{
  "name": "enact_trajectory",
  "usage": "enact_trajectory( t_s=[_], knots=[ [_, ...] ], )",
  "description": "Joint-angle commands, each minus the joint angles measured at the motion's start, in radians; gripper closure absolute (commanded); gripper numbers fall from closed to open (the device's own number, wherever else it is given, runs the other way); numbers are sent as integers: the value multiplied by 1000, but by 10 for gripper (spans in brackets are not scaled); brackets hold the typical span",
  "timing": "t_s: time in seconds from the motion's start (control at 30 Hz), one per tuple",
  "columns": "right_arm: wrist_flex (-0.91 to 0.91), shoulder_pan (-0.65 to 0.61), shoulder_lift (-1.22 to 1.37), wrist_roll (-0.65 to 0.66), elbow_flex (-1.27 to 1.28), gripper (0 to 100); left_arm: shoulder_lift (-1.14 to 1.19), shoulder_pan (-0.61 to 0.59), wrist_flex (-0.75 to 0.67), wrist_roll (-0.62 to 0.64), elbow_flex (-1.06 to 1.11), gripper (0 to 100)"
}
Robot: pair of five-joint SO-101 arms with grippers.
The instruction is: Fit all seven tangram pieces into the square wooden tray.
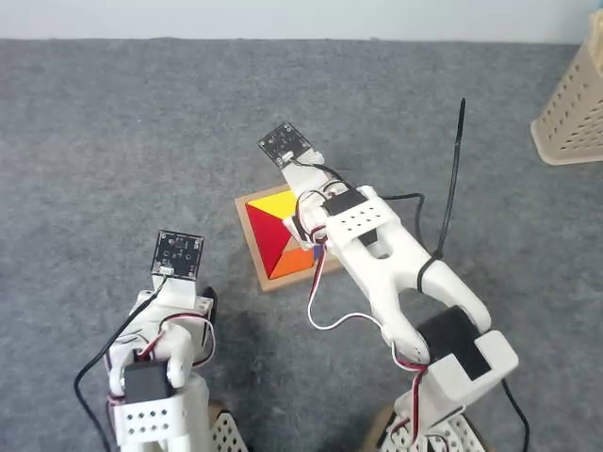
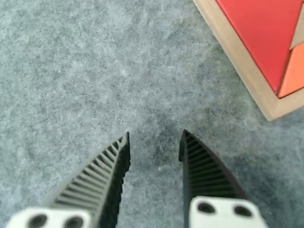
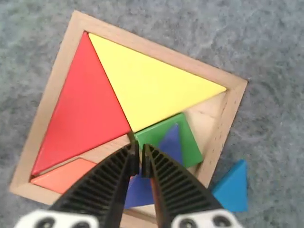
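Note:
The square wooden tray [image 3: 229,118] lies on grey carpet and holds a big red triangle [image 3: 80,109], a big yellow triangle [image 3: 147,85], a green square [image 3: 191,142] and an orange piece [image 3: 57,178]. A dark blue triangle [image 3: 172,145] rests tilted, partly on top of the green square. A light blue triangle [image 3: 232,187] lies on the carpet just outside the tray's rim. My right gripper [image 3: 140,149] hangs shut over the tray's middle, at the green square's corner. My left gripper [image 2: 156,135] stands open above bare carpet, short of the tray's corner [image 2: 237,52].
A cream perforated basket [image 1: 575,94] stands at the far right edge. A black cable [image 1: 452,179] rises beside the right arm [image 1: 396,264]. Grey carpet stretches open on the left and far side of the tray [image 1: 247,226].

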Motion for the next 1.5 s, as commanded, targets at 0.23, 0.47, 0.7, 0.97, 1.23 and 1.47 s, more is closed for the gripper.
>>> enact_trajectory(
  t_s=[0.23, 0.47, 0.7, 0.97, 1.23, 1.47],
  knots=[
    [54, 51, -10, 15, -55, 991, -6, 2, 5, -5, -12, 832],
    [56, 50, -10, 15, -44, 991, -6, 2, 5, -5, -12, 832],
    [28, 25, -22, 12, -57, 991, -6, 2, 5, -5, -12, 832],
    [-70, -22, -8, 14, -37, 991, -6, 2, 5, -5, -12, 832],
    [-76, 62, 136, 15, -100, 991, -6, 2, 5, -5, -12, 832],
    [-25, 81, 74, 14, -94, 991, -6, 2, 5, -5, -12, 832]
  ],
)
